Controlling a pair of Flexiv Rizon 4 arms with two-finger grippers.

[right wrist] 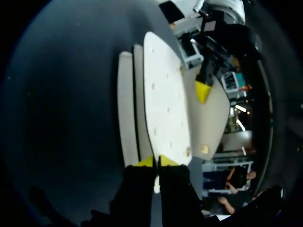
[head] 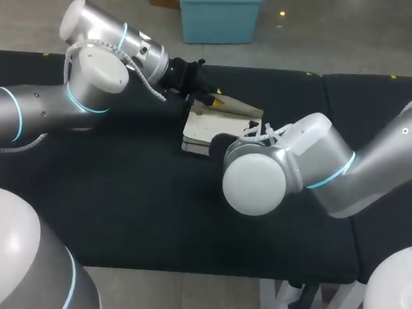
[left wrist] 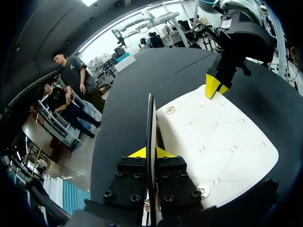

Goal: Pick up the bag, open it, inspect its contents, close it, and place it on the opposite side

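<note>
Head view, bag (head: 206, 126) on black table (head: 119, 198), right arm (head: 310, 166) blocking its corner

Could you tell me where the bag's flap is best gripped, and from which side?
Grip the flap at its thin free edge, coming in edge-on, one finger on each flat face. It is a flat panel raised off the bag, so both faces are exposed, as the left gripper does.

A long black table (head: 118, 212) runs across in front of me, its top matte and dark. Toward the right a seam shows where a second black section butts against it. One cream bag (head: 206, 132) lies on it, near the far edge about midway along, its flap lifted off the layers below.
</note>
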